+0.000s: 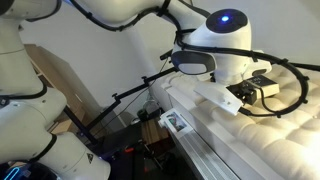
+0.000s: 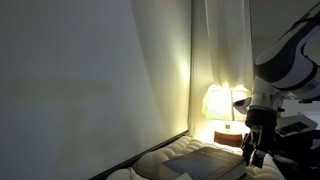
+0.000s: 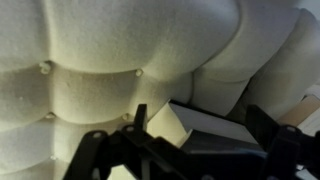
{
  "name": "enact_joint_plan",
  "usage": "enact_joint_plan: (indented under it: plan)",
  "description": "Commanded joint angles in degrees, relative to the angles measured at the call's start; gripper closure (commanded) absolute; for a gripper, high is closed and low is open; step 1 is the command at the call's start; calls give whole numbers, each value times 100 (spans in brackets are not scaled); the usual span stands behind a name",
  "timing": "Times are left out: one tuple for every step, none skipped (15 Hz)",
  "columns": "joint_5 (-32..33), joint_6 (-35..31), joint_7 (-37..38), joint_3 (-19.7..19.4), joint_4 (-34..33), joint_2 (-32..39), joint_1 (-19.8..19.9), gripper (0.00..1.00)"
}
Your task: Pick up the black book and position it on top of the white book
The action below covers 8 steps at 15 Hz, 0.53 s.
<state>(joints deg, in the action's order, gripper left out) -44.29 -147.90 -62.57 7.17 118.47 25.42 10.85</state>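
Gripper [image 3: 200,118] hung wide open, gripping nothing, at bottom of wrist view over quilted mattress [image 3: 90,45]. Black book [image 3: 215,146] lay flat at lower centre between my jaws. Judged I straddled it ready for pickup. White book not discernible.

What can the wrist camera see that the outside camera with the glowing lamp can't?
Only the wrist view shows the little buttons in the quilted mattress up close. It also shows a dark thing with a pale edge, probably the black book, just ahead of the hand.
Only the exterior view with the lamp shows the glowing lamp, the tall curtain and the robot's arm above the bed.
Both show the quilted mattress and the hand, which is open and holding nothing.
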Motion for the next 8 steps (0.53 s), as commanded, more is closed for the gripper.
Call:
enact_joint_plan:
  plan:
    - [-212,623,95,71,-116,-9,138,0]
    - [-250,779,155,31,-168,41,114,0]
    - [-284,895,176,-2,-227,95,93,0]
    - [-357,845,206,-30,-238,129,56,0]
    - [-439,855,186,-34,-254,134,68,0]
    - [-529,783,165,-30,-238,120,72,0]
    - [-643,724,115,-26,-198,71,80,0]
    - [-774,642,31,-21,-136,-4,84,0]
